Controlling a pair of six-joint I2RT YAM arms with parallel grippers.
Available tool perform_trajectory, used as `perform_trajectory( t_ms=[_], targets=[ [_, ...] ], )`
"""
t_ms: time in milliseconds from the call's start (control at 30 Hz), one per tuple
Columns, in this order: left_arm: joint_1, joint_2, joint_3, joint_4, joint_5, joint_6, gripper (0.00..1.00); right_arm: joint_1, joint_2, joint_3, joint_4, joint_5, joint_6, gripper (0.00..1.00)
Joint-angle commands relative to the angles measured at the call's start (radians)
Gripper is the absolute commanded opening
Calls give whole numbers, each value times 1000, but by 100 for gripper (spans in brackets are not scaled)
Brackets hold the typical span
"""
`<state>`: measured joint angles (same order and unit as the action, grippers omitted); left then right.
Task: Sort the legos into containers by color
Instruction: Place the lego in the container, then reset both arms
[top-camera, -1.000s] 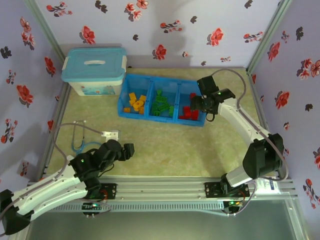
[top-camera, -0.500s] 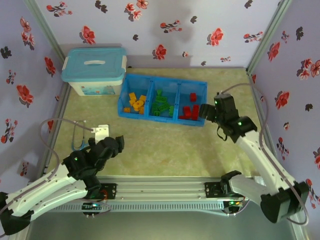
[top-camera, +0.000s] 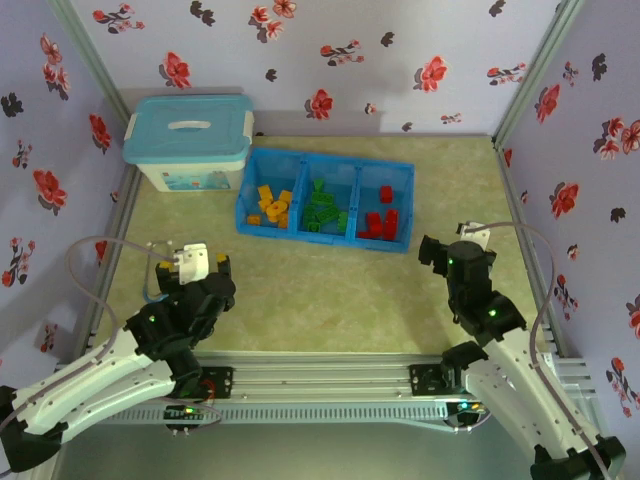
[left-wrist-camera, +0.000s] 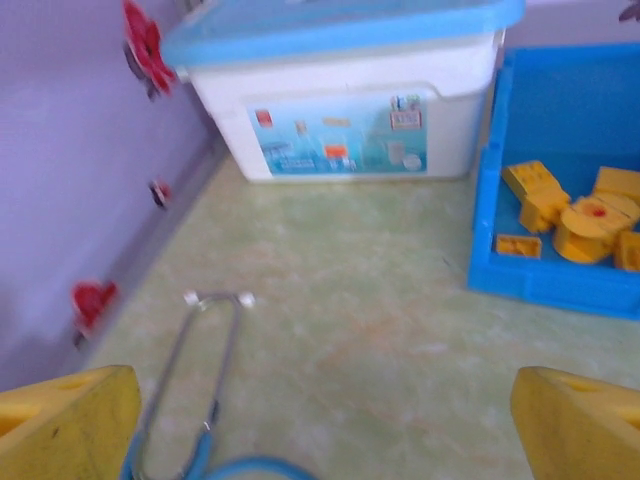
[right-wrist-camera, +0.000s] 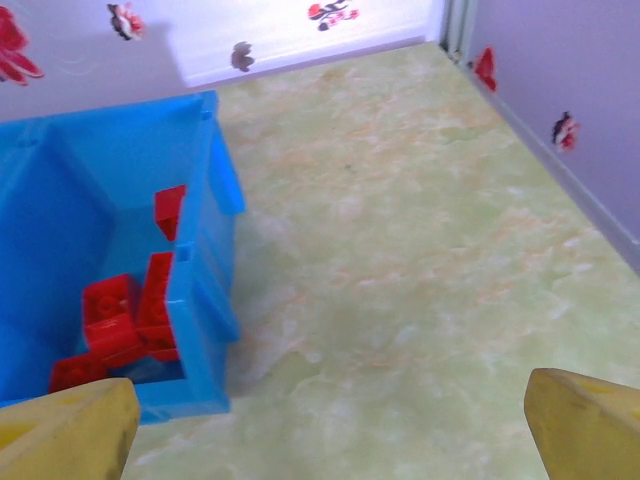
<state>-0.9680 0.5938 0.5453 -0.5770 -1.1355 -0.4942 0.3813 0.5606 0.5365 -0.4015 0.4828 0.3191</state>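
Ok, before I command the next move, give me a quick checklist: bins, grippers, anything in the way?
1. Orange-yellow legos in left compartment: ok.
2. Green legos in middle compartment: ok.
3. Red legos in right compartment: ok.
4. Left gripper open, holding nothing: ok.
5. Right gripper open, holding nothing: ok.
6. Stethoscope clear of the left arm: not ok, its tubing lies just below the gripper.
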Motion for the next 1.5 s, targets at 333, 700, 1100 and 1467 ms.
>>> perform_trajectory(
  t_ms=[333,700,1100,1467],
  targets=[
    [216,97,-296,651,-94,419,98,-5,-109,-178,99,246,-28,99],
    [290,178,-324,687,-56,358,100,-5,-212,-369,272,233,-119,99],
    [446,98,-421,936,-55,429,100,-81,-29,-431,628,239,-156,99],
    [572,194,-463,1180,42,443,100,-259,97,-528,970,112,-84,99]
  ],
)
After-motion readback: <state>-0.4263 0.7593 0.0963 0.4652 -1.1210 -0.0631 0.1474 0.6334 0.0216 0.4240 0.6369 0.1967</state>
